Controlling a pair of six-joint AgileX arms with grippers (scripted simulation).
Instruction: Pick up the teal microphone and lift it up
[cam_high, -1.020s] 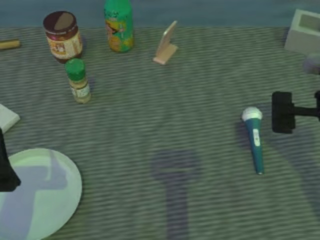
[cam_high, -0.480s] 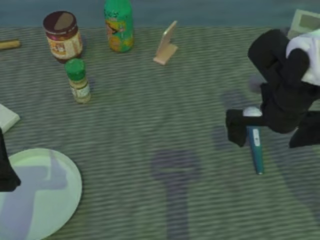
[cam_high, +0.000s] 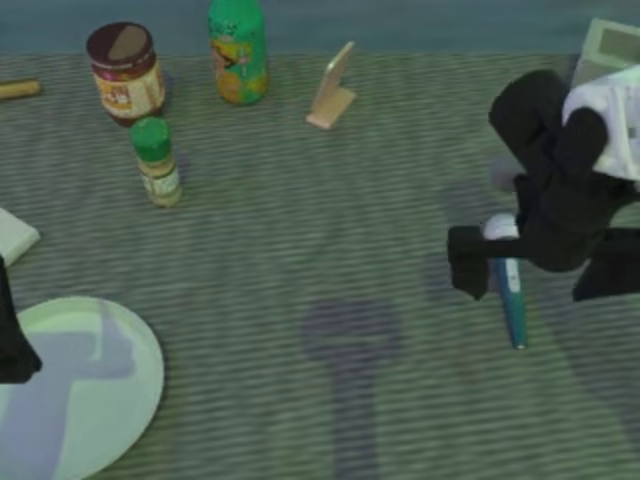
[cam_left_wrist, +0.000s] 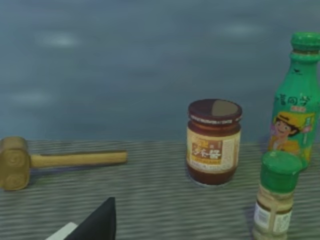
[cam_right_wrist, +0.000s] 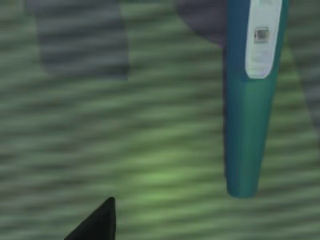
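Straddling the mic (cam_high: 512, 300) on the surface (cam_high: 330, 240): your right pincer (cam_high: 530, 268) hangs released over its upper handle, fingers either side, nothing gripped.
Close too near the round head and the tapered handle could pivot or squirt out; watch for that. From above, the arm only partly hides the head and switch; the right wrist view shows the switch patch and handle tip lying flat. Left pincer (cam_high: 12, 345) sits parked far from the mic; you cannot tell its state.
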